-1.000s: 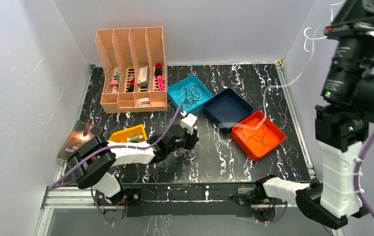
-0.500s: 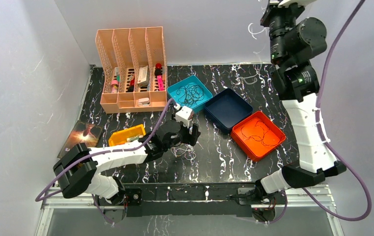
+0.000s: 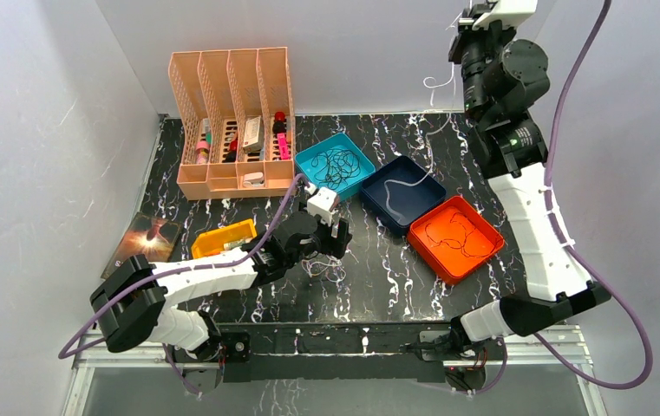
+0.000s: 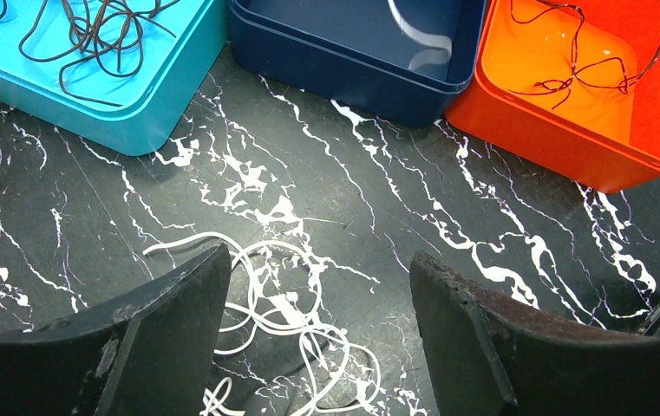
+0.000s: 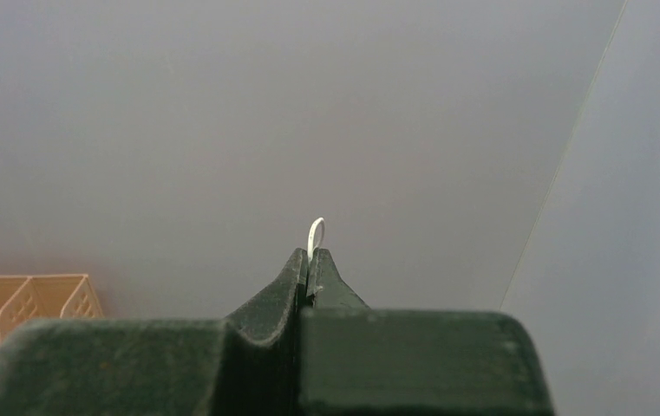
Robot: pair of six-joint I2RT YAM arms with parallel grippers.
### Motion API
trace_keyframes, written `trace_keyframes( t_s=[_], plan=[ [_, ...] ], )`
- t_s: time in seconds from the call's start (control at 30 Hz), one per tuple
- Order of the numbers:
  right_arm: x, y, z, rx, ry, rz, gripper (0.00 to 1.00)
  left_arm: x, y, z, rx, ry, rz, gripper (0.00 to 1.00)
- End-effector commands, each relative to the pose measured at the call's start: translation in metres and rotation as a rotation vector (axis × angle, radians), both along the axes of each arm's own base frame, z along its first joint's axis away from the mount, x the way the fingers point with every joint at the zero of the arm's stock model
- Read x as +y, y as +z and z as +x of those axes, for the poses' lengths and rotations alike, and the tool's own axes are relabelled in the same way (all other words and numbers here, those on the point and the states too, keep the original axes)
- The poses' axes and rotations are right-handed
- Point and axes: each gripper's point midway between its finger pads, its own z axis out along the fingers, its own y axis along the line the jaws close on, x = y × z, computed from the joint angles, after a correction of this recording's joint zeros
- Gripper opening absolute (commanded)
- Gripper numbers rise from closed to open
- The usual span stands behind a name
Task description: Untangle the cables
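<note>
Near navy tray (image 4: pixel 343 82) | left claw (image 4: pixel 317 269) agape over white cables (image 4: pixel 283 321) | right claw (image 5: pixel 310 256) pinching strand (image 5: pixel 316 230)

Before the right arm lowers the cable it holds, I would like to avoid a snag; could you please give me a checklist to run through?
1. Right gripper pinched shut on the white cable: ok.
2. A white strand end lies inside the navy tray: ok.
3. Held cable hangs free of everything else: not ok, it runs down into the navy tray.
4. Left gripper open and holding nothing: ok.
5. White tangle lies looped on the table beneath the left gripper, not sorted into any tray: not ok.
</note>
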Motion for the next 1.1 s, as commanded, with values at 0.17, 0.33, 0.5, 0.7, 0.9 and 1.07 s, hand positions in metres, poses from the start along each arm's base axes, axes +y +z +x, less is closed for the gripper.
trace_keyframes(
  t_s=[0.17, 0.33, 0.5, 0.7, 0.9, 1.07],
  plan=[
    [-0.014, -0.028, -0.017, 0.026, -0.012, 0.060, 0.00, 0.003, 0.019, 0.002, -0.027, 0.027, -0.032, 0.76],
    [-0.016, -0.087, -0.014, 0.135, -0.023, 0.070, 0.00, 0.003, 0.019, 0.003, -0.018, 0.031, -0.025, 0.77],
    [-0.014, -0.127, -0.010, 0.216, -0.019, 0.077, 0.00, 0.007, 0.014, 0.003, -0.008, 0.041, -0.003, 0.85],
    [-0.015, -0.152, 0.004, 0.280, -0.028, 0.070, 0.00, 0.008, 0.011, 0.003, 0.020, 0.062, 0.020, 0.94],
    [-0.015, -0.159, 0.018, 0.300, -0.011, 0.085, 0.00, 0.013, 0.006, 0.003, 0.053, 0.091, 0.051, 0.98],
    [-0.009, -0.168, 0.031, 0.339, 0.027, 0.088, 0.00, 0.019, -0.002, 0.005, 0.090, 0.122, 0.118, 0.98]
  ],
)
